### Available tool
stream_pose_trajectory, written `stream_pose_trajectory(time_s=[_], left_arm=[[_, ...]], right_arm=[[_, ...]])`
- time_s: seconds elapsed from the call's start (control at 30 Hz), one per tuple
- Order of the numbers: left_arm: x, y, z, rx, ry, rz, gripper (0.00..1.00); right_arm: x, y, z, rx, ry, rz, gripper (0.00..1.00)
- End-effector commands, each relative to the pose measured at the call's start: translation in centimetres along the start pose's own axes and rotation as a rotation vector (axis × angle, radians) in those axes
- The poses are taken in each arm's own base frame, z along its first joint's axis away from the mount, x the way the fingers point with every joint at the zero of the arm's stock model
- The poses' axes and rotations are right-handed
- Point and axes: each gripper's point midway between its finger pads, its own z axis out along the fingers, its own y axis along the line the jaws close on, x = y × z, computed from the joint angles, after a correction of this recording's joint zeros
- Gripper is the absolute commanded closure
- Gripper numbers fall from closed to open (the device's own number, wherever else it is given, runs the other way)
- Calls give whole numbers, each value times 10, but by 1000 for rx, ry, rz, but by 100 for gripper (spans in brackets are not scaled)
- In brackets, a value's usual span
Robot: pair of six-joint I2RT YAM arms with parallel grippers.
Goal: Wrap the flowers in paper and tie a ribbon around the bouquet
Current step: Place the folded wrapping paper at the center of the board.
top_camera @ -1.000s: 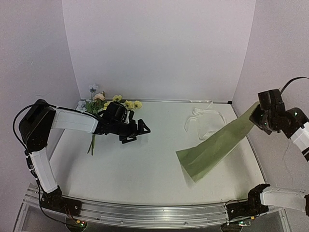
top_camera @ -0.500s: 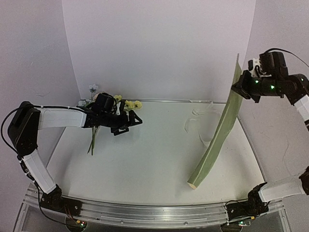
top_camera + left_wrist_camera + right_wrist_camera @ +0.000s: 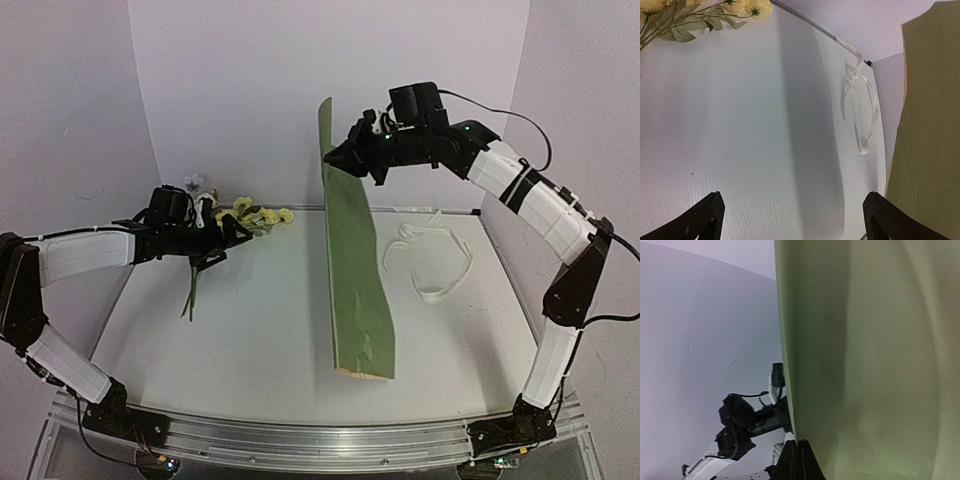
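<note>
My right gripper is raised high over the table's middle, shut on the top edge of the olive-green paper. The sheet hangs down edge-on and its lower end rests on the table. In the right wrist view the paper fills the right side, pinched between the shut fingers. My left gripper is open and holds nothing, just right of the flowers, whose stems lie at the back left. The left wrist view shows the flowers, the cream ribbon and the paper.
The ribbon lies in loose loops on the white table at the back right. White walls close in the back and both sides. My left arm shows beyond the paper's edge in the right wrist view.
My right arm has swung the paper from the right side up and over to the table's middle. My left arm has drawn back leftward, closer to the flowers.
</note>
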Motion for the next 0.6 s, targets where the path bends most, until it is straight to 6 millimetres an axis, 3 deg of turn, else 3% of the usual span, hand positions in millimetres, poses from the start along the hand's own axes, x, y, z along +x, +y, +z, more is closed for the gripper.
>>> stream_pose_trajectory(time_s=[0.0,0.07,0.17,0.37,0.57], left_arm=[[-10,5,-17,-16,-49,8,0],[-12,7,-18,-20,-54,7,0],[-15,9,-20,-31,-60,10,0],[-19,23,-21,-85,-66,3,0],[-10,37,-5,-96,-24,-32,0]], right_arm=[[-21,61,-18,-220,-43,80,100],[-19,52,-17,-216,-30,109,100],[-15,10,-6,-185,24,207,100],[0,-115,18,2,129,276,100],[29,-231,53,251,148,283,100]])
